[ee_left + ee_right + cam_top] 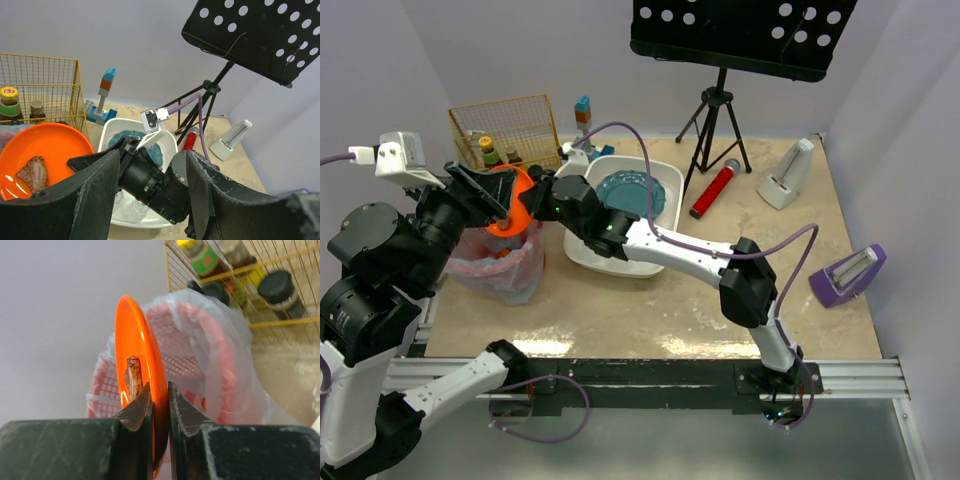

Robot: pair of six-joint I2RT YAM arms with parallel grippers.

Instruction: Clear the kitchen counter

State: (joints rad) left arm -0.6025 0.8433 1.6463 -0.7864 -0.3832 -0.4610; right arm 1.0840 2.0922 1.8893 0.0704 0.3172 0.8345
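right wrist: right jaws clamp orange plate (pixel 141 335) with brown scrap (pixel 133 376) over bagged red basket (pixel 212 365); left jaws open

Far left corner of the counter (pixel 650 310): a wire basket (pixel 520 115) with bottles (pixel 490 152) standing in it. Just in front of that, at the left edge, a lined bin (pixel 510 270). Over the bin's mouth a plate (pixel 510 210) is tipped up on its edge, its rim pinched from the right by the right gripper (pixel 532 195), and a food scrap (pixel 32 172) sits on the plate's face. Right of the bin is a tub (pixel 670 200) with a dish (pixel 625 190) in it, and behind the tub a block tower (pixel 583 110). Right of the tub, a microphone (pixel 713 190) lies by the legs of a music stand (pixel 715 115). Farther right there's a small gadget (pixel 788 178), and nearer the arms, at the right edge, a second gadget (pixel 847 273).
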